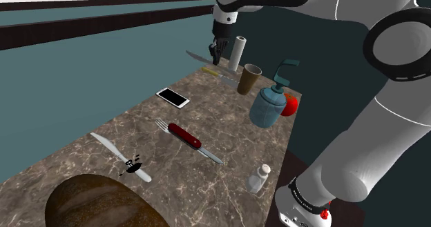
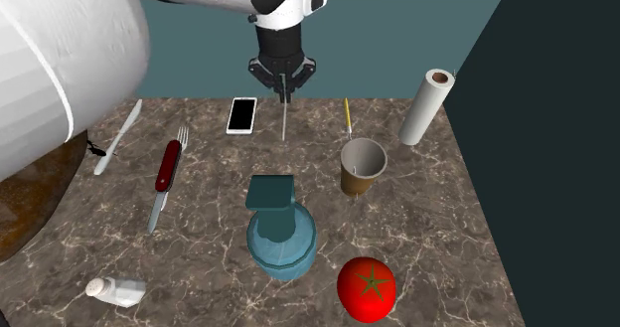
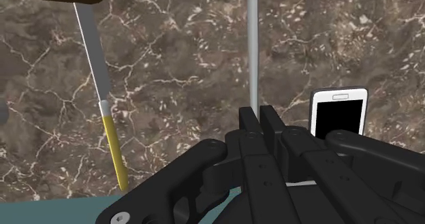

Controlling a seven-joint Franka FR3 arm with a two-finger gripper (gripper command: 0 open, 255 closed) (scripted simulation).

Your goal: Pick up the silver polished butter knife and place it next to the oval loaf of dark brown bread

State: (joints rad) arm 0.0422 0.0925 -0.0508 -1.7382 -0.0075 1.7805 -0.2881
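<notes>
Knife in the claw; loaf at the other end of the counter

Gripper (image 2: 284,80) closed tight around the middle of the silver butter knife (image 2: 285,116); knife juts out on both sides of the fingertips, long axis crosswise to the hand; it hangs over the marble counter (image 2: 437,206) just beside the phone (image 2: 241,114), seemingly clear of the top; dark loaf (image 1: 97,203) lies well apart, at the shoulder view's lower left; the carry likely runs the counter's length toward it.

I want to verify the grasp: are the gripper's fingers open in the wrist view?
No, the gripper is shut on the silver butter knife, which sticks out on both sides of it.
</notes>
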